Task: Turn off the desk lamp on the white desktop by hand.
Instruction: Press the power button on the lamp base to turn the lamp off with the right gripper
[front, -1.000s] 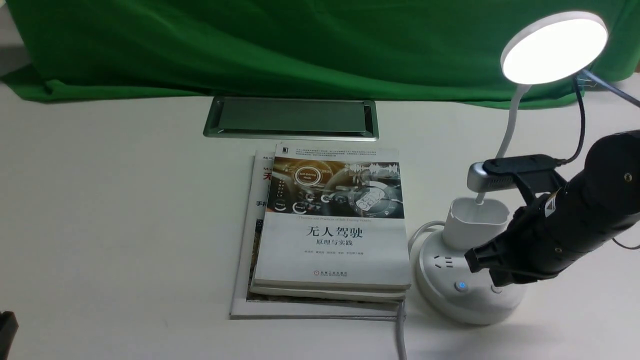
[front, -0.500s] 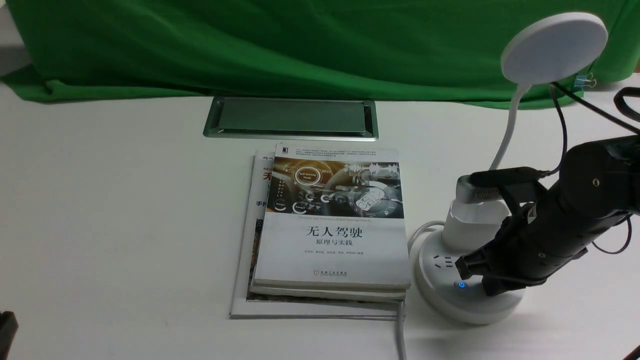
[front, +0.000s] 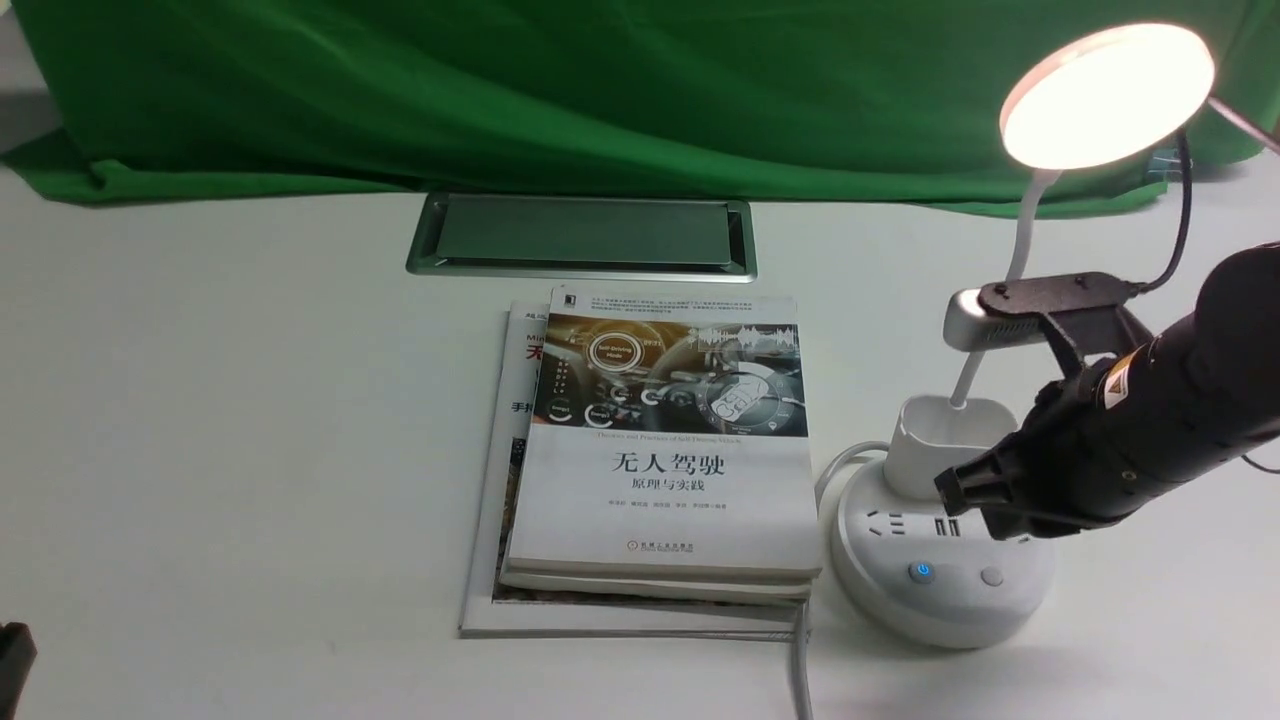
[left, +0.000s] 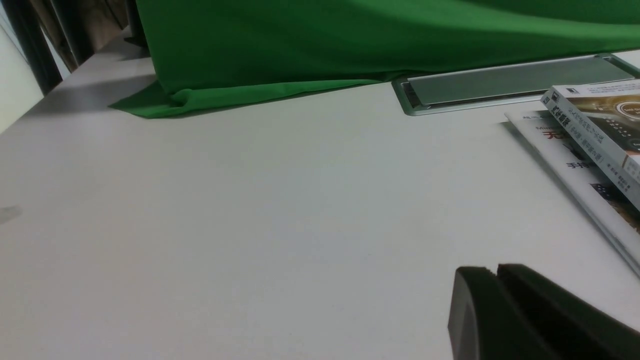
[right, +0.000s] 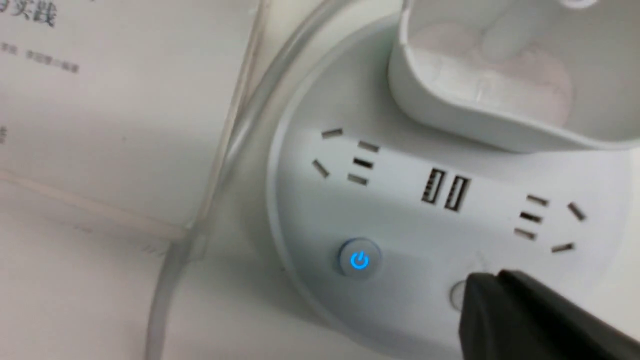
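One right gripper (front: 995, 515), its two fingers being together, is hovering above one lit desk lamp's base (front: 935, 590), which is standing right of two books (front: 670, 480) on one white desktop (front: 250, 420).

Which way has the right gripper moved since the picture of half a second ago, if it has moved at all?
Yes. The right gripper has risen off the button area of the lamp base, leaving the plain button uncovered.
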